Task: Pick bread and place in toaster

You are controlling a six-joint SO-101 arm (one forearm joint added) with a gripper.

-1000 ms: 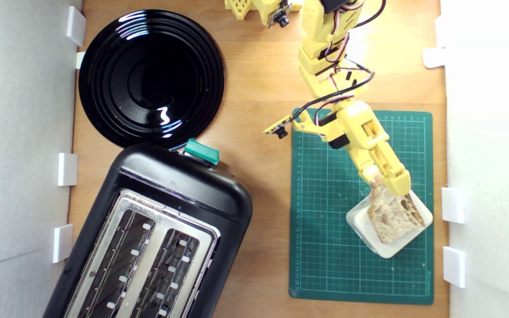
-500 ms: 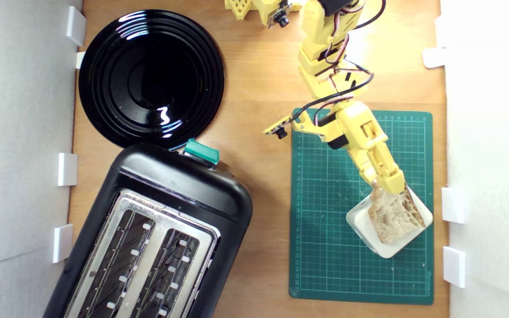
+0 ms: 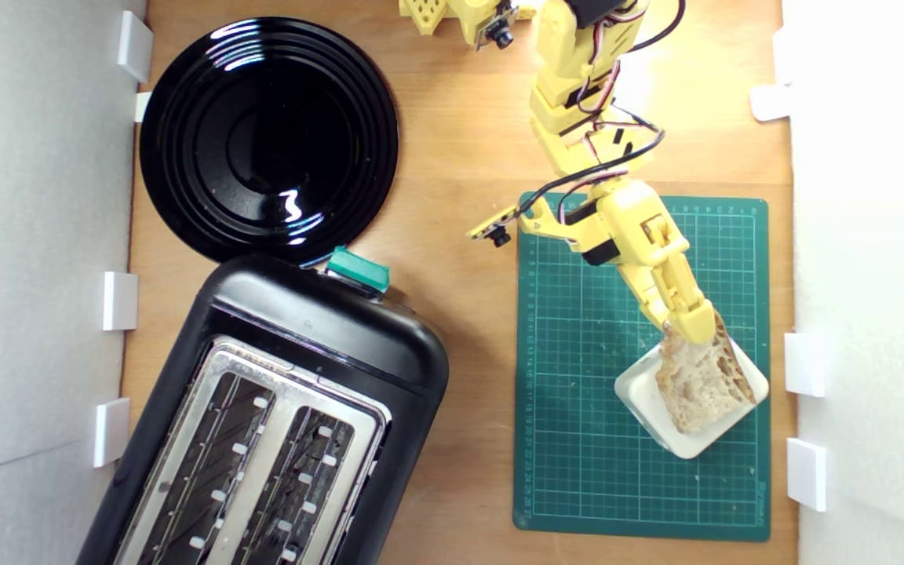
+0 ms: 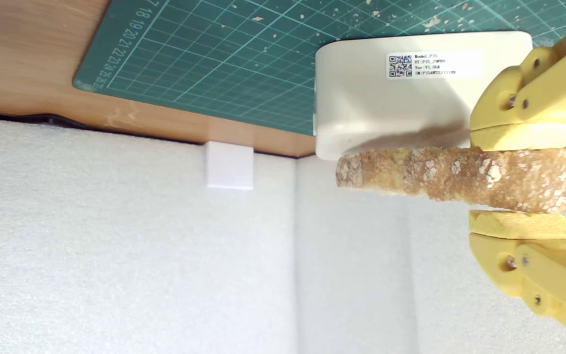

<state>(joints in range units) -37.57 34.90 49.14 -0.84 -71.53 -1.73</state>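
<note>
The yellow plastic claw [image 4: 521, 179] is clamped on one end of the bread [image 3: 699, 380], a finger pressed against each flat side. The slice is rough and irregular, with pale holey crumb and a tan, flour-dusted crust [image 4: 455, 177]. It sits over a smooth cream block [image 3: 648, 400] with rounded corners and a small printed label; from the wrist view I cannot tell whether the bread touches the block. The block lies on a green gridded cutting mat [image 3: 577, 439] scattered with crumbs, at the exterior view's right of the wooden tabletop [image 3: 460, 141]. The toaster [image 3: 271, 424], black with a silver metal top and a teal lever [image 3: 358, 271], stands well apart at the exterior view's lower left; both slots hold only wire guides. Just beyond it is a round glossy black plate [image 3: 267, 137] with nothing on it. White foam walls [image 4: 116, 246] edge the tabletop.
</note>
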